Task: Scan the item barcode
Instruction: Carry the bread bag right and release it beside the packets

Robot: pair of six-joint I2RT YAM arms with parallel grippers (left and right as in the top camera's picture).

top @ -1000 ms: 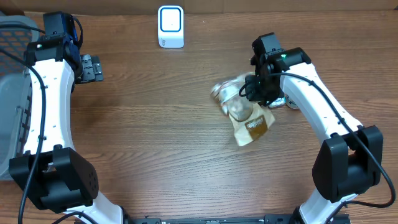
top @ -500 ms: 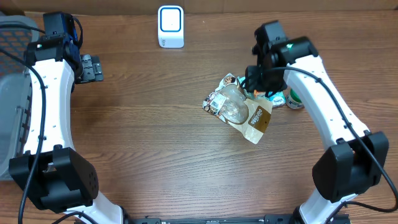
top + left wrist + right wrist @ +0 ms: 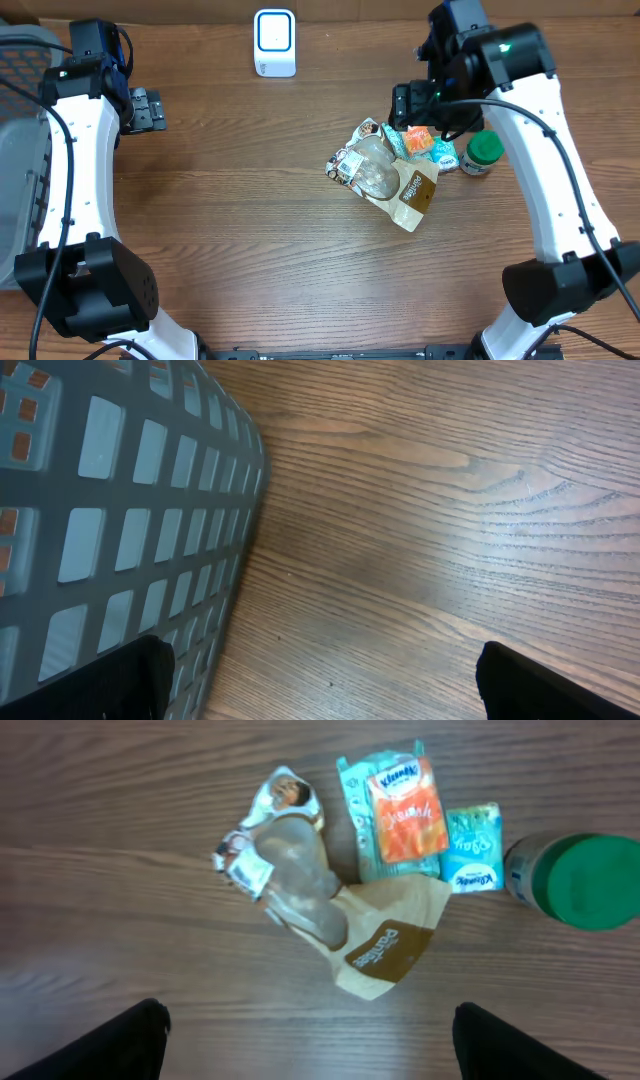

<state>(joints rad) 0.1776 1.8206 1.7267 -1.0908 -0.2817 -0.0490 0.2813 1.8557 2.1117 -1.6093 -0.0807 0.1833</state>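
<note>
The item, a crumpled clear and brown snack bag (image 3: 385, 176), lies flat on the table right of centre, with nothing holding it. In the right wrist view the snack bag (image 3: 325, 915) shows a white printed label at its left end. My right gripper (image 3: 432, 104) hovers high over the bag's far right side, open and empty, and in its own view the right gripper (image 3: 310, 1050) has both fingertips spread wide apart. The white scanner (image 3: 274, 42) stands at the back centre. My left gripper (image 3: 142, 108) is open at the far left; in its own view the left gripper (image 3: 320, 690) is beside the basket.
An orange tissue pack (image 3: 405, 812), a small teal pack (image 3: 472, 855) and a green-lidded jar (image 3: 578, 880) lie just behind and right of the bag. A grey mesh basket (image 3: 110, 510) stands at the table's left edge (image 3: 20, 150).
My right gripper has opened and let go of the bag, then risen. The bag now rests on the table.
</note>
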